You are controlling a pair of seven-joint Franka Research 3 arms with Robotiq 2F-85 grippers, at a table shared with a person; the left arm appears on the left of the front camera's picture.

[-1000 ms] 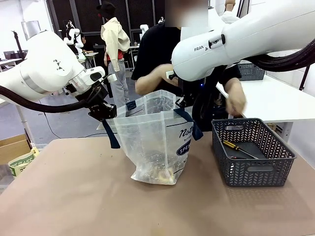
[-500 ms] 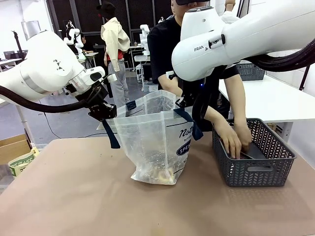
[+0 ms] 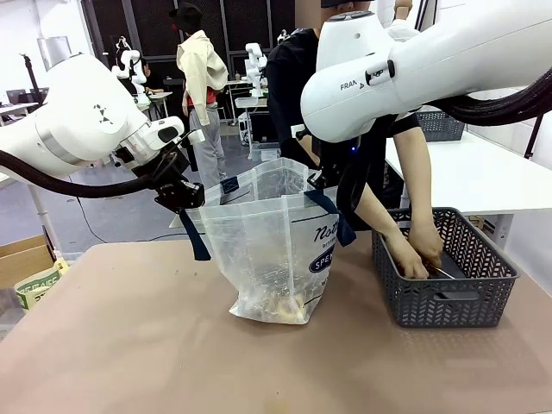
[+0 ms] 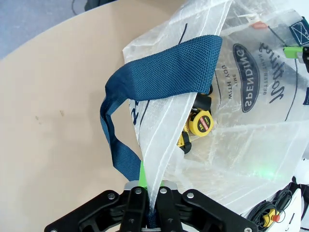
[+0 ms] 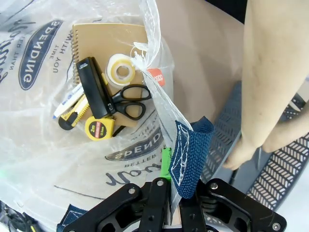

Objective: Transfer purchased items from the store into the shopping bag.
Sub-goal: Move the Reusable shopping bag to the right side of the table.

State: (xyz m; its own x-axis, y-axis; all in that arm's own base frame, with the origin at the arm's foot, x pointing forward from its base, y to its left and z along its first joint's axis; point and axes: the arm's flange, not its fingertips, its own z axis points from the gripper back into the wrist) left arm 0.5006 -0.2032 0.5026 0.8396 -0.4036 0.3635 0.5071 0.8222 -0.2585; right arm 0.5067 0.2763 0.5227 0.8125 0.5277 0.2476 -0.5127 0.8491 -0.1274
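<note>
Front view: the shopping bag [image 3: 259,250] is standing open on the table [image 3: 129,345], just left of the basket [image 3: 444,300], where a person's hands [image 3: 419,255] are reaching in.

The bag is a crinkly, translucent whitish plastic tote with coarse woven navy strap handles [image 4: 161,77] and navy script above an oval label. The basket is dark grey, rectangular and rigid, with herringbone-slotted sides. The left gripper [image 4: 147,195] is pinching its fingers tight on the bag's plastic rim and strap. The right gripper [image 5: 171,193] is clamping the opposite rim at the other strap's stitched end. Lying at the bottom of the bag are a spiral-bound brown notebook [image 5: 113,38], a white tape roll [image 5: 119,71], black-handled scissors [image 5: 129,102] and a round-cornered yellow tape measure [image 5: 99,128].
</note>
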